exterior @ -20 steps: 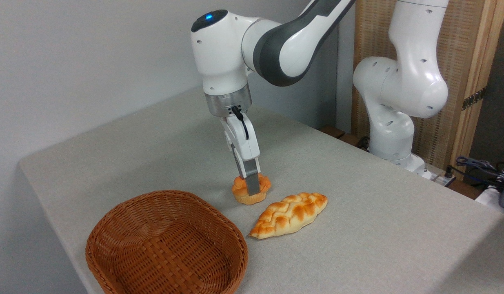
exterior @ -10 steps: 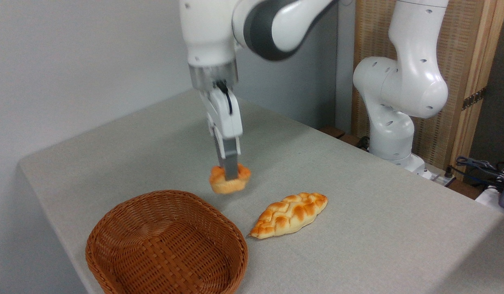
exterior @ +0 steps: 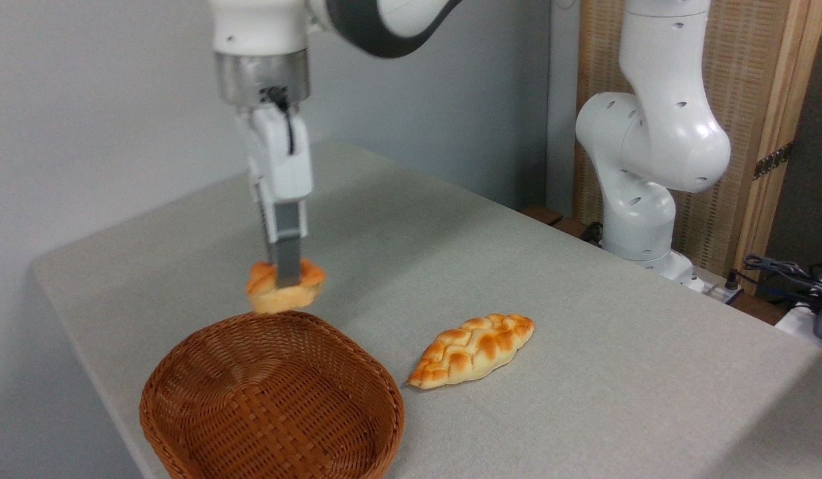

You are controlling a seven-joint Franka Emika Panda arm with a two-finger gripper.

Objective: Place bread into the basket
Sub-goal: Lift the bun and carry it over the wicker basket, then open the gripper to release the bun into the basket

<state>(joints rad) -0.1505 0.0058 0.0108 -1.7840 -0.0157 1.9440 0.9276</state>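
Note:
The bread (exterior: 305, 287), a small round bun with an orange knotted top and paler base, hangs in the air just above the far rim of the basket (exterior: 211, 346). My gripper (exterior: 286, 278) points straight down and is shut on the bun, one grey finger crossing its front. The basket is a wide, shallow oval of reddish-brown wicker at the front left of the table, with nothing inside it.
A longer braided golden loaf (exterior: 472, 349) lies on the grey table (exterior: 584, 346) just right of the basket. The arm's white base (exterior: 640, 173) stands at the back right, with cables (exterior: 793, 276) and a wooden screen (exterior: 757, 100) beyond. The table's left edge runs close to the basket.
The gripper has lifted the bun off the table and carried it left and up, from beside the braided loaf to above the basket's far rim.

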